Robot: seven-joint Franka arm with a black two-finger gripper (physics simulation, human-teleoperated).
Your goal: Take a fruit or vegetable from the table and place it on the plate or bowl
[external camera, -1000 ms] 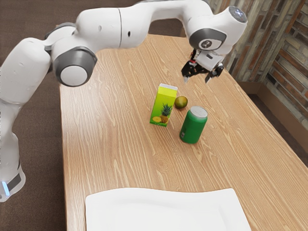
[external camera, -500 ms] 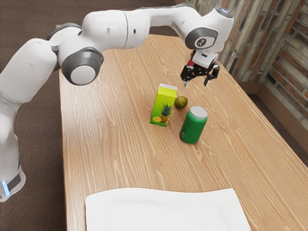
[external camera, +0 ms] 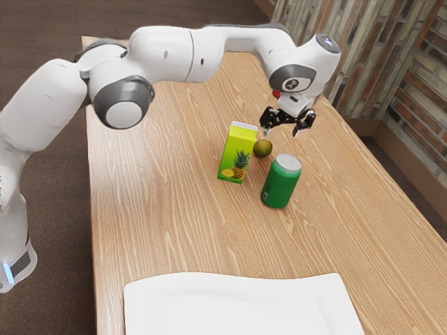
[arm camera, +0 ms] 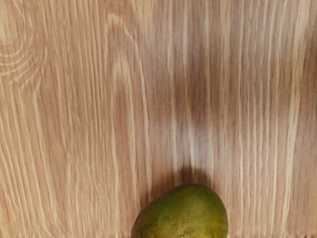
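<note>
Pincer [external camera: 281,130] hangs open, fingers down, seemingly just above green fruit [external camera: 262,148].

Claw lowered toward fruit
Over the last second the claw [external camera: 281,130] has descended toward the table [external camera: 174,209], ending just above the green fruit [external camera: 262,148].

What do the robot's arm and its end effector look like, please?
The arm has white, rounded segments with grey round joint caps. The end effector is black and two-fingered. A small red mark sits just above it, and a blue light glows near the base.
</note>
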